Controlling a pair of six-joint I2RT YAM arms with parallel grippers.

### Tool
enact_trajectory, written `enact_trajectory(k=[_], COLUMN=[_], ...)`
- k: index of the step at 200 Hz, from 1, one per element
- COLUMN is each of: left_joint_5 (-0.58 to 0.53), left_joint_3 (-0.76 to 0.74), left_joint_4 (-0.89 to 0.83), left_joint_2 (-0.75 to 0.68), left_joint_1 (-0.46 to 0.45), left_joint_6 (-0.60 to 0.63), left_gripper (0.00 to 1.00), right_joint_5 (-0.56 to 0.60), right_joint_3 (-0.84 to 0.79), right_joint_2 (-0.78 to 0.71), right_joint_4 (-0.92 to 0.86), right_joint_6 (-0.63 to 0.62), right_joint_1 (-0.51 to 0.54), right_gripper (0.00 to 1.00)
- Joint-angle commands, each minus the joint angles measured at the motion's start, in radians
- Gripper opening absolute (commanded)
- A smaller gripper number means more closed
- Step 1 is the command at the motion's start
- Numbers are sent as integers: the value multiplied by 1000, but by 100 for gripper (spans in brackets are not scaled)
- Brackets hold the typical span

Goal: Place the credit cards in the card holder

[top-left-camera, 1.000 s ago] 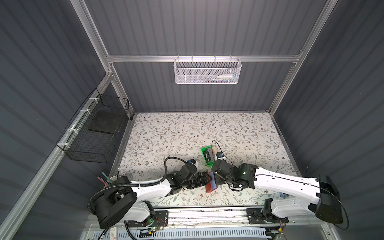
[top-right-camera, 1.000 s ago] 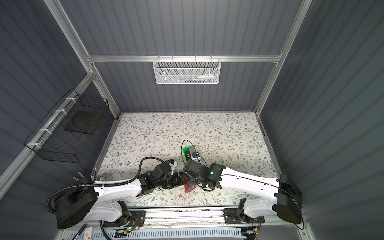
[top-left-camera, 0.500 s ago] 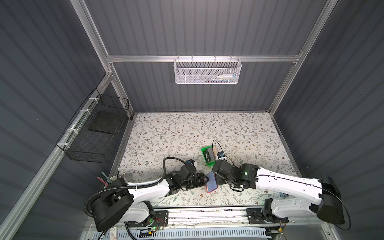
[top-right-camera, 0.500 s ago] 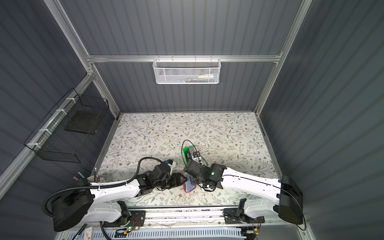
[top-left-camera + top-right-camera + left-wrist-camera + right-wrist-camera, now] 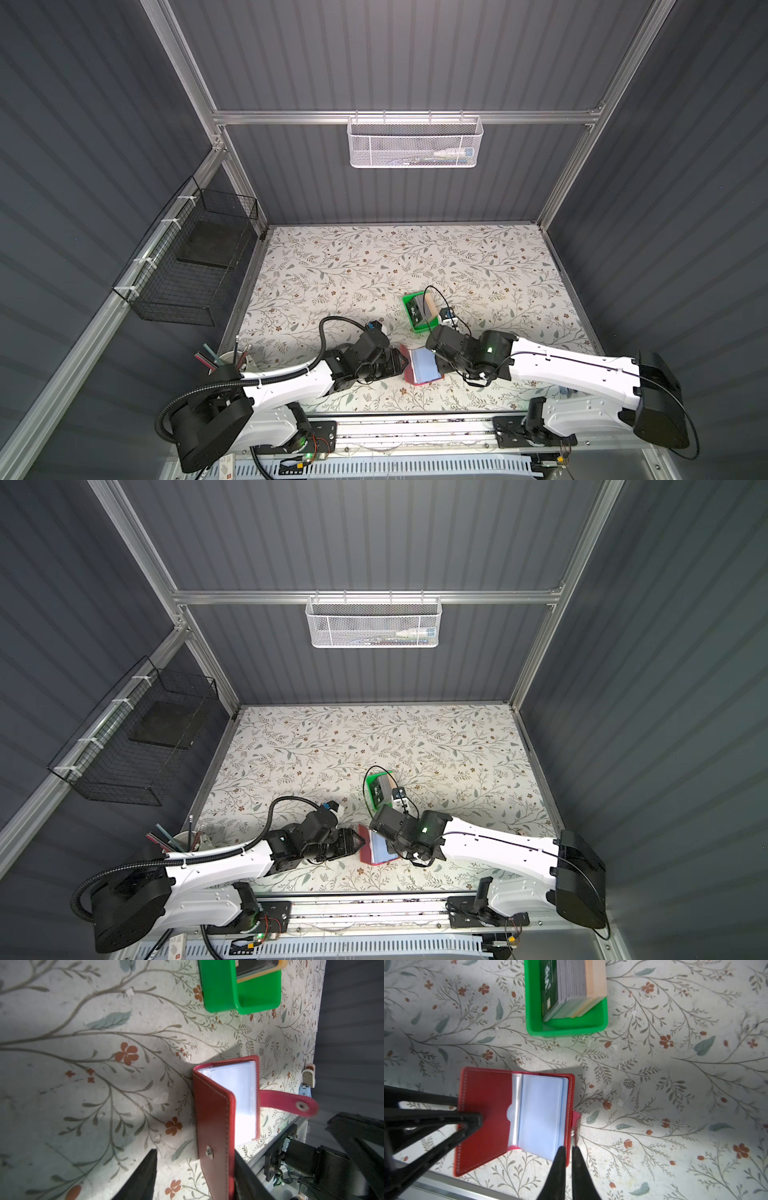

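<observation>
- The card holder (image 5: 488, 1115) is lying open near the front edge of the table (image 5: 675, 1084), between the two arms.
- Its raised left cover is being straddled by the left gripper (image 5: 195, 1153). The jaws are standing apart, one finger touching the inner face and the other clear of the outer face. If they are being closed off-centre, the cover is likely being shoved rather than clamped, and the holder is being slid to the left.
- The right gripper (image 5: 569, 1151), at the holder's right edge, is being seen with its jaws barely parted and nothing between them. The snap tab (image 5: 299, 1105) is lying just beyond its tips. With that side unheld, the holder is being left free to twist or fold shut.
- The clear sleeves (image 5: 542, 1113) are lying in a close stack, so a card is at risk of being fed between two sleeves instead of into a pocket.
- The credit cards (image 5: 571, 987) are being kept packed on edge in the green tray (image 5: 566, 1026), farther back and slightly right, and none is being seen in the holder. Because of the tight packing, two cards are at risk of being pinched together, or the light tray of being dragged.
</observation>
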Motion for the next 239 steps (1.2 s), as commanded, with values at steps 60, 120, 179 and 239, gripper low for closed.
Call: enact_trajectory(k=[60, 120, 179, 239], left_joint_5=[-7, -23, -42, -43], left_joint_3=[11, -12, -10, 24], left_joint_4=[-56, -24, 39, 9], left_joint_2=[-3, -21, 43, 59], left_joint_1=[10, 9, 8, 8], left_joint_6=[104, 141, 154, 184], left_gripper=[50, 49, 45, 41], right_joint_5=[-38, -120, -141, -151], right_joint_3=[-132, -265, -273, -251], right_joint_2=[-115, -232, -167, -87], right_joint_4=[95, 292, 354, 396], right_joint_6=[31, 49, 47, 106], right_joint_1=[9, 16, 29, 28], right_gripper=[29, 31, 27, 27])
